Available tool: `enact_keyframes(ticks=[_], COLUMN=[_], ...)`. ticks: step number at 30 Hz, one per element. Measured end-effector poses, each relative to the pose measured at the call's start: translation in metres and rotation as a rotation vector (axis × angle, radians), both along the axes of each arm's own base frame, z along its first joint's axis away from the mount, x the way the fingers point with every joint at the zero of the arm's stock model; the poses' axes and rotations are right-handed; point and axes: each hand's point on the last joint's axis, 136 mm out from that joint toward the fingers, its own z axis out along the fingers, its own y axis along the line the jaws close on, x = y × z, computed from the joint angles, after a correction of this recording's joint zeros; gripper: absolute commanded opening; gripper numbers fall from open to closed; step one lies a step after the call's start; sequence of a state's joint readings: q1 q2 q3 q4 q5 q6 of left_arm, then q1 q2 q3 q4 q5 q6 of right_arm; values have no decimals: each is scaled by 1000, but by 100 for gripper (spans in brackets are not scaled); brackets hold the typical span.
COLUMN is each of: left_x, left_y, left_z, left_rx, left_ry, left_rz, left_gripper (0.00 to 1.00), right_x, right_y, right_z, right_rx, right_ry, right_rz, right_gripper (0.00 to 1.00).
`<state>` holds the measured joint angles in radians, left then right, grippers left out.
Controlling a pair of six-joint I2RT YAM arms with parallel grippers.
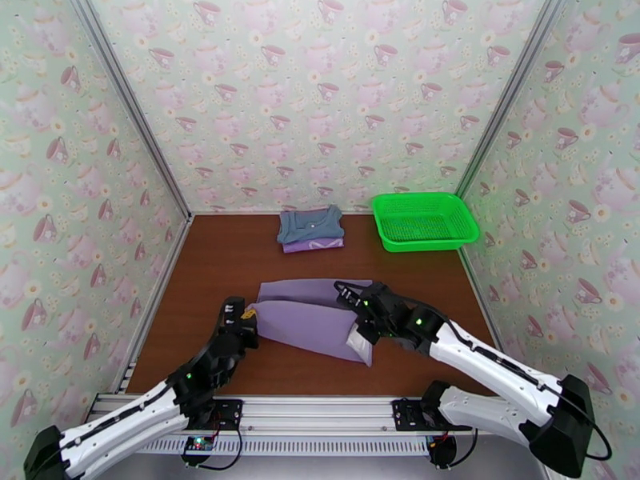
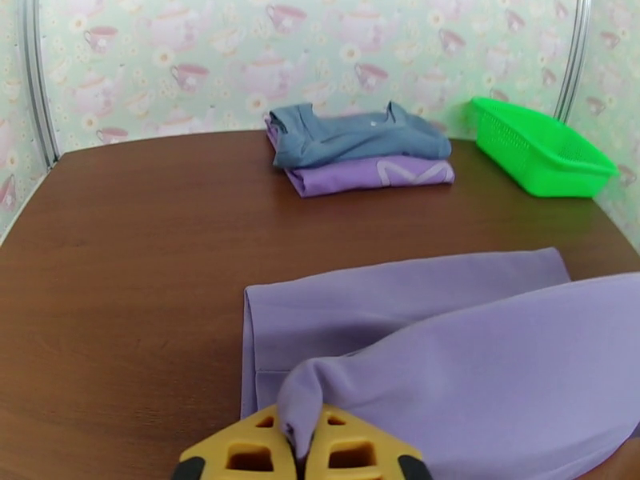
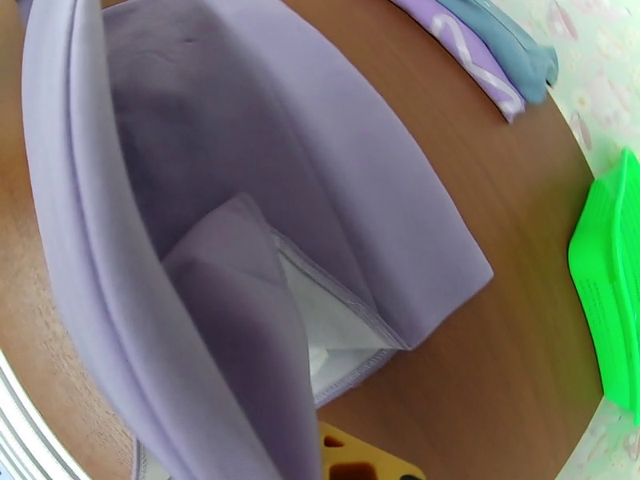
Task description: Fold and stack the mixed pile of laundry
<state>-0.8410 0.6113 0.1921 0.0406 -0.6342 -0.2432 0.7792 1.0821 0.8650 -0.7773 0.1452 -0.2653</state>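
No words, numbers or brand names can be read anywhere. The nearest thing to a sign is the white mark (image 2: 410,171) on the folded purple shirt (image 2: 344,179) at the far side of the desk (image 2: 120,234). It is made of angular white strokes, something like a zigzag. The blue-grey garment (image 2: 352,136) lying on top partly covers it, and it is not legible as a letter. The wallpaper (image 2: 240,66) carries only printed teacups, teapots and flowers.
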Motion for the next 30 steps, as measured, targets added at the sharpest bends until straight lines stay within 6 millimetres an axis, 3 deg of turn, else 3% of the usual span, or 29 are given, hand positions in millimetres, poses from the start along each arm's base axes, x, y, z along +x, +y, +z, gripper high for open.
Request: enact_keyframes(ticks=[5, 8, 10, 12, 14, 17, 20, 24, 30], left_x=[16, 31, 45, 56, 61, 57, 48, 41, 50], left_y=[-15, -25, -36, -48, -58, -63, -63, -64, -75], left_z=[2, 27, 68, 124, 188, 270, 325, 362, 359], left_rx=[64, 96, 97, 80, 63, 50, 59, 111, 210], left_ry=[33, 25, -18, -96, -195, -328, -427, -486, -460], left_rz=[-28, -55, -79, -109, -146, -199, -239, -293, -359], left_gripper=[0, 0, 0, 0, 0, 0, 0, 0, 0], right_x=[8, 24, 42, 60, 77, 89, 97, 106, 114], right_y=[-9, -18, -25, -32, -41, -51, -58, -62, -75], right_z=[9, 33, 65, 108, 164, 229, 267, 277, 268], right_rx=[-20, -11, 11, 40, 72, 102, 106, 80, 43], right_ry=[15, -15, -77, -171, -298, -444, -523, -542, -515], right_rz=[-26, -55, -83, -108, -131, -139, -147, -145, -166], right_gripper=[0, 0, 0, 0, 0, 0, 0, 0, 0])
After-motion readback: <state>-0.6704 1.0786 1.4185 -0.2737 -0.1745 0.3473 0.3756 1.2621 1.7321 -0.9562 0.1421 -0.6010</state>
